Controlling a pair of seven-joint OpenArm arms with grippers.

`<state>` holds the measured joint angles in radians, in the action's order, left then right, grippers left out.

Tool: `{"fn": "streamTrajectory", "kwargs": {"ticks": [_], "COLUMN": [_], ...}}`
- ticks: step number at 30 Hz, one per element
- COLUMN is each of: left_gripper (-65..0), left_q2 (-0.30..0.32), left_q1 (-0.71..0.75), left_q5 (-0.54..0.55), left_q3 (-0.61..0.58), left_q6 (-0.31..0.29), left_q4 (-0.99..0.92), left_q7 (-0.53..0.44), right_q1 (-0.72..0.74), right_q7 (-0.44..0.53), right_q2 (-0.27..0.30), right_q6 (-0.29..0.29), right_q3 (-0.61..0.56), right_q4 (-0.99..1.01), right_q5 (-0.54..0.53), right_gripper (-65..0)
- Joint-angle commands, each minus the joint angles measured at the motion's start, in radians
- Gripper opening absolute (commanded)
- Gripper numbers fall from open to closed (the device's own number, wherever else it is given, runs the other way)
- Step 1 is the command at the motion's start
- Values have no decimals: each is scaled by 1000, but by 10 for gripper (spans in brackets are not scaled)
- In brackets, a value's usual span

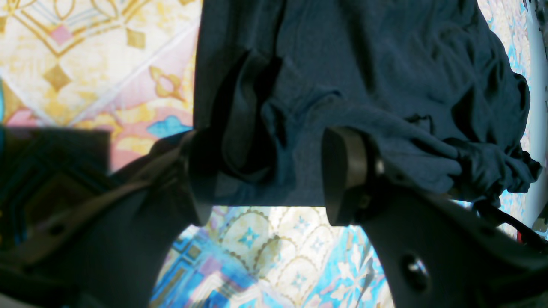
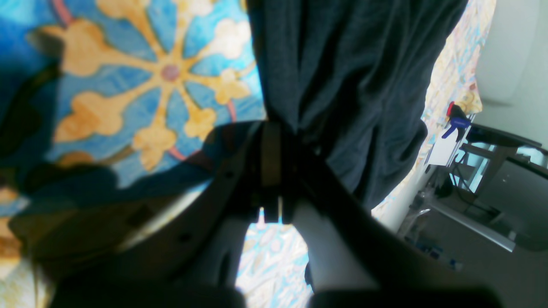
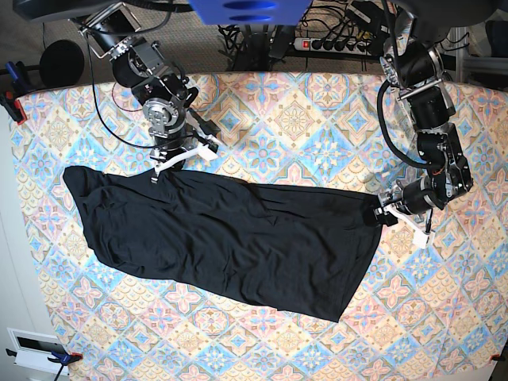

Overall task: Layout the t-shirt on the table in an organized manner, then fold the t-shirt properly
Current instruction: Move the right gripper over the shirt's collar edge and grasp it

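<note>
Right gripper [image 3: 165, 168] clamped on the t-shirt's [image 3: 230, 238] far edge, left gripper [image 3: 383, 214] wide, straddling its corner toward the table's [image 3: 302, 111] other side; shirt spread mid-table.

The black t-shirt [image 3: 230, 234] sprawled across the middle of the bench [image 3: 317, 103], blocking any low pass there, while bare patterned cloth lay open along the far edge between the 2 arms, along the near edge, and at the bench's right end.
</note>
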<state>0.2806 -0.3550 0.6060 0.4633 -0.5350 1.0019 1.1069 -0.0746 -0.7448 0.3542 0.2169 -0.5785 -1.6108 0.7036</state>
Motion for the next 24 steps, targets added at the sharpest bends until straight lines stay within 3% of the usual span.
{"fn": "streamTrajectory", "kwargs": {"ticks": [1,5,17,24], "left_gripper": [-286,-286,-286,-286], "left_q2": [12,12,10,15], "left_q1": [-25,-25,-25,-25], "left_q5": [22,22,22,22], "left_q3": [2,2,2,2], "left_q6": [-6,-6,-6,-6], "left_q4": [16,16,16,16], "left_q7": [-12,-14,-15,-15], "right_q1": [2,-1,-1,-21], "right_q7": [-2,-2,-8,-8], "right_q2": [6,4,6,38], "right_q6": [5,5,3,3], "right_q3": [4,4,4,4], "right_q4": [-19,-58,-96,-69], "right_q5": [-3,-3,-3,-3], "right_gripper": [-645,-605,-368,-352]}}
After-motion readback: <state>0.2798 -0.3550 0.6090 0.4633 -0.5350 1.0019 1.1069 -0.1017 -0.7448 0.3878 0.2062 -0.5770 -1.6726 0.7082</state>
